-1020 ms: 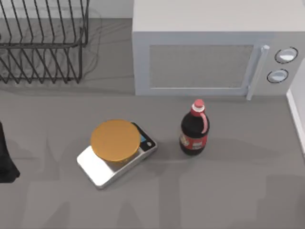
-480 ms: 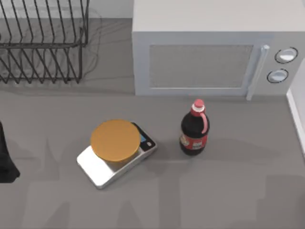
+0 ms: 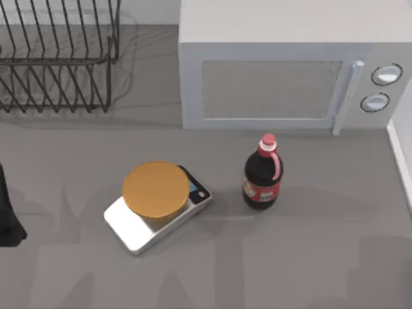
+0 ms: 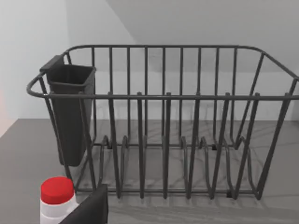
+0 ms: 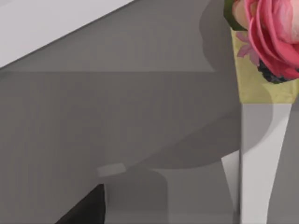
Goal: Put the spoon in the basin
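Note:
The spoon and the basin are out of view. My left arm (image 3: 6, 219) is a dark shape at the table's left edge. In the left wrist view a dark part of my left gripper (image 4: 91, 210) faces a black wire dish rack (image 4: 187, 98). A dark part of my right gripper (image 5: 86, 210) hangs over bare grey table in the right wrist view.
The dish rack (image 3: 58, 58) stands at the back left and a white microwave (image 3: 283, 64) at the back. A silver scale with an orange disc (image 3: 156, 190) and a dark bottle (image 3: 262, 174) stand mid-table. A red-capped white bottle (image 4: 57, 198) is near the rack. A pink flower (image 5: 271, 32) stands by a white wall.

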`<state>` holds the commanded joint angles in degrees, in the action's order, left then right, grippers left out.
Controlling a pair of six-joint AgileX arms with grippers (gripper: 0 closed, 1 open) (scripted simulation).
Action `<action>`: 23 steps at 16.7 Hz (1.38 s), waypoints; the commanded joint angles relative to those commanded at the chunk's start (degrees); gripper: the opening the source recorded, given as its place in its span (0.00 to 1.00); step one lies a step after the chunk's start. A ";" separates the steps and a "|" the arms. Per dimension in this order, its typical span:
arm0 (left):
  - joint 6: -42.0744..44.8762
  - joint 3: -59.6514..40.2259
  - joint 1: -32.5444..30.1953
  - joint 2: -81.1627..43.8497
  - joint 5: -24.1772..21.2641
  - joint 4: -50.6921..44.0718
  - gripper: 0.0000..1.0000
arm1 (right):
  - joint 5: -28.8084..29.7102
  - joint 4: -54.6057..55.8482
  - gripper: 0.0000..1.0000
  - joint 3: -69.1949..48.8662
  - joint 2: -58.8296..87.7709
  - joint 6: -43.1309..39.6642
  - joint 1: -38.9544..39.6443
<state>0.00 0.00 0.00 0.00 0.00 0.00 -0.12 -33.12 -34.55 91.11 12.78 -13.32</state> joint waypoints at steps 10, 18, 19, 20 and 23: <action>0.00 0.00 0.00 0.00 0.00 0.00 1.00 | 0.66 -11.44 0.00 -7.21 -6.43 -0.04 -0.04; 0.00 0.00 0.00 0.00 0.00 0.00 1.00 | 0.62 -30.93 0.00 -18.58 -14.15 -0.40 -0.17; 0.00 0.00 0.00 0.00 0.00 0.00 1.00 | 0.62 -31.02 0.00 -18.66 -14.22 -0.40 -0.17; 0.00 0.00 0.00 0.00 0.00 0.00 1.00 | 0.62 -31.02 0.00 -18.66 -14.22 -0.40 -0.17; 0.00 0.00 0.00 0.00 0.00 0.00 1.00 | 0.59 -30.86 0.00 -18.50 -13.98 -0.31 -0.10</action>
<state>0.00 0.00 0.00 0.00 0.00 0.00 0.46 -63.98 -53.05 77.13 12.47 -13.42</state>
